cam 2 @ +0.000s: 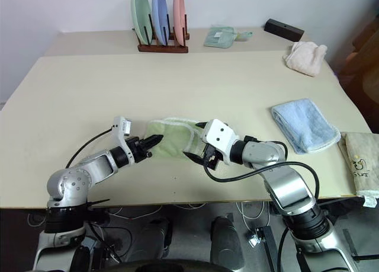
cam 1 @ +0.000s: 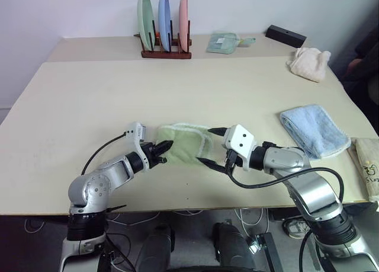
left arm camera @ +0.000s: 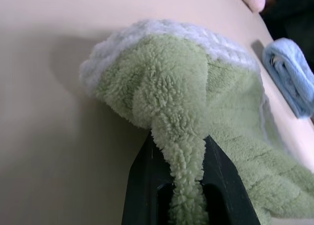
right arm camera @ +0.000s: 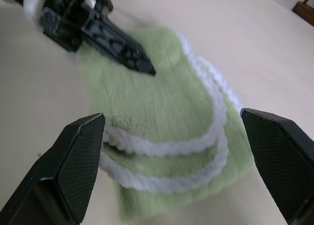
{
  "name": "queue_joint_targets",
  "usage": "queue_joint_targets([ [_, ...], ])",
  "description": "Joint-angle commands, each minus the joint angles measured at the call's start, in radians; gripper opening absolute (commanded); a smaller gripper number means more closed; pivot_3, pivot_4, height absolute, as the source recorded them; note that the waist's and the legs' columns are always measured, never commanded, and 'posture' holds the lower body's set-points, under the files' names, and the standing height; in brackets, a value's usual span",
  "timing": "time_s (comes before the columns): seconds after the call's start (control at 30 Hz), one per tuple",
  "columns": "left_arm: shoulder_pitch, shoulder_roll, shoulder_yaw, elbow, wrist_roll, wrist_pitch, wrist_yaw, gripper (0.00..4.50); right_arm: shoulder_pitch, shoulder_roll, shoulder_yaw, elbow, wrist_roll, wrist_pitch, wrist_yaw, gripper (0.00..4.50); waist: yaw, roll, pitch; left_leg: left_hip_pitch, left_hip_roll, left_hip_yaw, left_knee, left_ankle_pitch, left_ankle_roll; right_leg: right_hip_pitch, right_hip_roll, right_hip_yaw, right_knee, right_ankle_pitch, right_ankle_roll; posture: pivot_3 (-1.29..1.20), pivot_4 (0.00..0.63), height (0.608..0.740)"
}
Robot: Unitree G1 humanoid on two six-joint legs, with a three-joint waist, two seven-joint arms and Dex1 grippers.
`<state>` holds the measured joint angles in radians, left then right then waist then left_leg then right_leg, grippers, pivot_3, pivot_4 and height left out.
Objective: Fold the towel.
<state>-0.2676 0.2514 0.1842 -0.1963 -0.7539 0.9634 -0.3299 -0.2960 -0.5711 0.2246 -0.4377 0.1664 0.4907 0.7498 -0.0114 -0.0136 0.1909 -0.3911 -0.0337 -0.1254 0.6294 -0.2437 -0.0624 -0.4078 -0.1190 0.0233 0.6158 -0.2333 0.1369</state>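
I am looking down on the worktop (cam 1: pixel 89 106), a pale beige surface. The towel (cam 1: pixel 185 143), light green with a whitish trim, is lying near the front edge, folded over on itself, between my two arms.

My left claw (cam 1: pixel 164 149) is pinching the towel's left edge; in the left wrist view a ridge of green pile is bunching up between the two black fingers (left arm camera: pixel 142 186), pressed together on it. The cloth around the pinch is lifting slightly off the worktop.

My right claw (cam 1: pixel 212 146) is standing spread wide at the towel's right side, one finger above the trimmed edge and one below it toward the front, not gripping anything. In the right wrist view the two fingers (right arm camera: pixel 78 156) are framing the doubled white trim, with the left claw showing across the cloth.

Further back, a wooden rack (cam 1: pixel 166 53) is holding three plates upright: green, blue, pink. A small pale green dustpan (cam 1: pixel 222 42) is lying beside it, then a black box (cam 1: pixel 285 35) and a cream cloth (cam 1: pixel 310 63). A folded light blue towel (cam 1: pixel 315 130) is sitting well to the right, and a beige cloth (cam 1: pixel 367 165) at the right edge
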Motion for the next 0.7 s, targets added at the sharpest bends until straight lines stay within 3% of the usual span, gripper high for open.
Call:
queue_joint_targets([
  [0.03,-0.088,-0.028,0.145,0.069,0.055,-0.159,0.143,0.01,-0.006,-0.006,-0.016,-0.030,-0.011,-0.030,-0.007,4.50,0.000,0.000,0.000,0.000,0.000,0.000,0.000,0.000,0.000,0.000,0.000,0.000,0.000,0.000,0.000,0.00,0.150,0.740],
  [0.4,-0.331,0.061,0.586,0.532,0.117,-0.663,0.500,0.01,-0.004,0.011,0.009,-0.015,-0.033,-0.055,-0.007,4.50,0.000,-0.002,0.001,-0.001,0.000,0.000,-0.001,0.000,0.000,-0.001,0.000,0.000,-0.001,0.001,0.002,0.00,0.150,0.740],
  [0.6,-0.283,0.007,0.607,0.536,0.105,-0.695,0.559,0.01,0.008,0.006,0.012,-0.004,-0.044,-0.072,-0.007,4.50,0.005,-0.005,0.001,-0.001,-0.001,-0.001,0.001,0.000,-0.001,0.001,0.000,0.000,-0.002,0.001,0.004,0.00,0.150,0.740],
  [0.7,-0.261,-0.021,0.610,0.490,0.080,-0.703,0.558,1.06,0.014,0.002,0.012,0.001,-0.048,-0.079,-0.005,4.50,0.003,-0.007,0.001,-0.001,-0.001,-0.001,0.001,0.000,-0.001,0.001,0.000,0.000,-0.002,0.002,0.004,0.00,0.150,0.740],
])
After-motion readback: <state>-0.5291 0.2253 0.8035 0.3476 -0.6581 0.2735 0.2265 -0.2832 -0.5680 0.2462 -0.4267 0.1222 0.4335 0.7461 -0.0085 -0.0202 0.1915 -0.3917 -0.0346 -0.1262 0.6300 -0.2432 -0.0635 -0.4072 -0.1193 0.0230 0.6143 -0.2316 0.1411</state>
